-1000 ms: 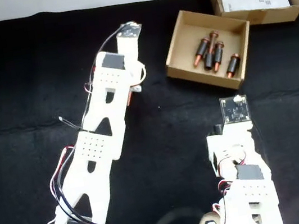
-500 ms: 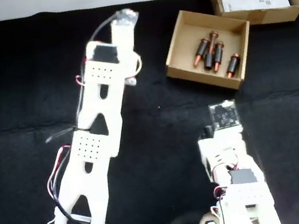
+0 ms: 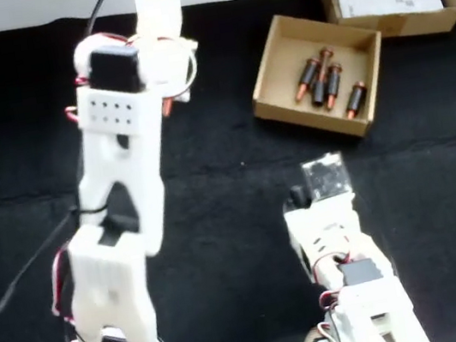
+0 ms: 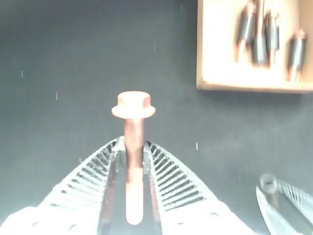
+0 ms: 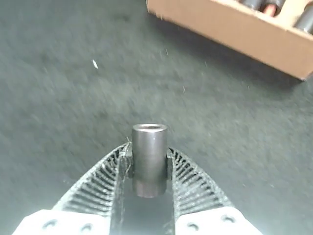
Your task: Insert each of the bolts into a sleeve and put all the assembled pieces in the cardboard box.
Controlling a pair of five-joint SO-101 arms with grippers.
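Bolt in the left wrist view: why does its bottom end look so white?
Left wrist view: light glares off the bolt low down, inside the left claw, paling it there. Right wrist view: the sleeve gleams along its top rim.

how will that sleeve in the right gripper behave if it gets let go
The sleeve looks like rigid metal, probably heavy for its size. Its smooth round wall might slip in the right gripper. On its side on the table it would likely roll.
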